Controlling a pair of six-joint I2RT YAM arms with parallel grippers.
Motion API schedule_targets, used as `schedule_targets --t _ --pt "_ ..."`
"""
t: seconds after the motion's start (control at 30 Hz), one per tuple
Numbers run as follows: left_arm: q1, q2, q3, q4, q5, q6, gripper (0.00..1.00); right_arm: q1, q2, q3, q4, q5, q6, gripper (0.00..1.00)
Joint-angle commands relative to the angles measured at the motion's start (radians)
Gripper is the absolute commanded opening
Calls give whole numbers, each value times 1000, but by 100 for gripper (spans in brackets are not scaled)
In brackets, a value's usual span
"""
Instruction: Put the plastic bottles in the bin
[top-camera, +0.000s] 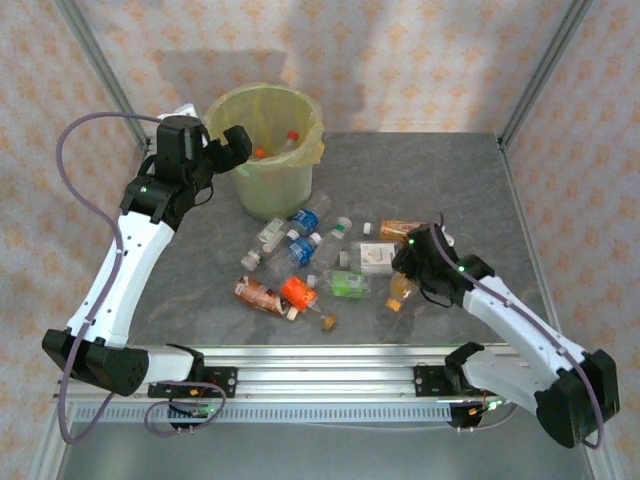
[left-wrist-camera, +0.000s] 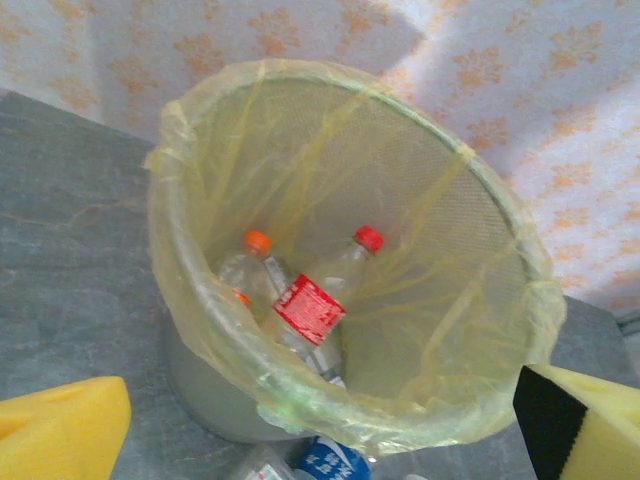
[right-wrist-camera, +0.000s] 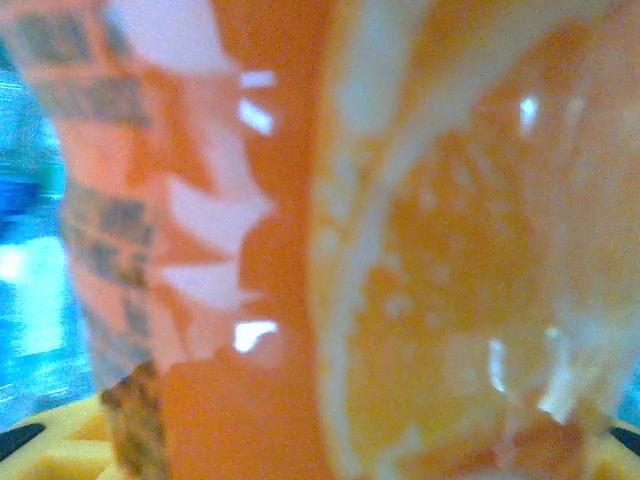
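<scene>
Pressed up against the right wrist lens, an orange bottle (right-wrist-camera: 400, 250) blurs into a wall of colour. Its label shows what looks like a cut orange and, at the left, blocks of dark print too soft to read. Yellow pads (right-wrist-camera: 60, 445) of the right gripper (top-camera: 408, 278) show at the bottom corners; whether they are clamped on it cannot be told. From above, that gripper sits low over the orange bottle (top-camera: 400, 296) at the right end of a scatter of bottles (top-camera: 300, 250) on the grey table (top-camera: 470, 180).

The scatter lies between the bin (top-camera: 275, 185) and the table's near edge. The bottles are small, clear and mostly white-capped, lying on their sides, with labels in blue, bright orange (top-camera: 297, 292), red-brown (top-camera: 258, 295) and green (top-camera: 348, 285).

The left gripper (top-camera: 228, 148) hangs at the bin's left rim, its jaws spread wide with nothing between them.

The bin stands upright at the far left of the table, a round pale bucket with a yellow-green liner (left-wrist-camera: 500, 330) folded over its rim. Inside lie bottles: two orange-capped (left-wrist-camera: 250, 270) and one red-capped (left-wrist-camera: 345, 268) with a red label (left-wrist-camera: 310, 310) whose white print is illegible. A blue-label bottle (left-wrist-camera: 325, 462) lies just beside the bin's foot; its white lettering cannot be read either.
</scene>
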Motion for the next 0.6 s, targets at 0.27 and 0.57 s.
schedule_targets --t 0.27,0.57 --pt "-45 88 80 78 468 6 100 9 58 154 476 -395 -384 56" --pt "-116 162 150 75 671 69 100 9 197 293 649 -682 -467 57"
